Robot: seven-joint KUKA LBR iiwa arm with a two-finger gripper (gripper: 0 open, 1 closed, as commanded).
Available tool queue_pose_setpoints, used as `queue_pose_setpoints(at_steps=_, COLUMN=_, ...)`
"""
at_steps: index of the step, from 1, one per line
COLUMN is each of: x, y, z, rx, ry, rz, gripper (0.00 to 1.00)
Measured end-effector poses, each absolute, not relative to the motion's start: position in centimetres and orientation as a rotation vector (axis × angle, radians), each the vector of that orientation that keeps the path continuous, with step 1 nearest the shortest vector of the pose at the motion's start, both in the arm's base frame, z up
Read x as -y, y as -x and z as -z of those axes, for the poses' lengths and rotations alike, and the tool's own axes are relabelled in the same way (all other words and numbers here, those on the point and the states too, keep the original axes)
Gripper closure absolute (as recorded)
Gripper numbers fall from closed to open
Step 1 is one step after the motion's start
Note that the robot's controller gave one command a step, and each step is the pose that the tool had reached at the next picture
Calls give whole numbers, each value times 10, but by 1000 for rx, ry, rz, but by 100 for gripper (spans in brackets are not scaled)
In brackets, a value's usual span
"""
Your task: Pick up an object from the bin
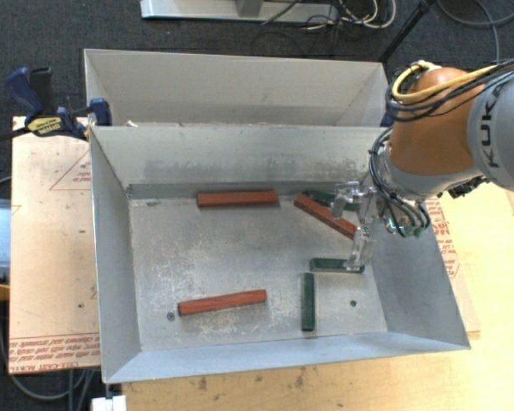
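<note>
My gripper (357, 259) hangs low in the right part of the bin, its tip at the right end of a short dark green bar (329, 265) that lies flat on the floor. Whether it touches that bar I cannot tell. Just below and to the left lies a second dark green bar (308, 302), pointing up and down in the view. Up and left of the gripper a red-brown bar (324, 215) lies tilted, with a green piece (320, 198) partly behind it.
A red-brown bar (237, 199) lies along the back wall and another (222, 302) lies at the front left. The arm with its orange cover and cables leans over the bin's right wall.
</note>
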State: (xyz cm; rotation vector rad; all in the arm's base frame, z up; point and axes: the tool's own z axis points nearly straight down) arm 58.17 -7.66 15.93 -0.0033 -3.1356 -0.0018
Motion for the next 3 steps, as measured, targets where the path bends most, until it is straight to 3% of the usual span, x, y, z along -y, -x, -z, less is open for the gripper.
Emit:
queue_pose_setpoints(at_steps=1, x=76, y=-553, z=-72, rx=3033, ry=-809, rz=5, gripper=0)
queue_pose_setpoints(at_steps=2, x=76, y=-555, z=-74, rx=3036, ry=-812, rz=2, gripper=100)
queue_pose_setpoints(at_steps=3, x=87, y=-499, z=-210, rx=3057, ry=-756, rz=-4, gripper=100)
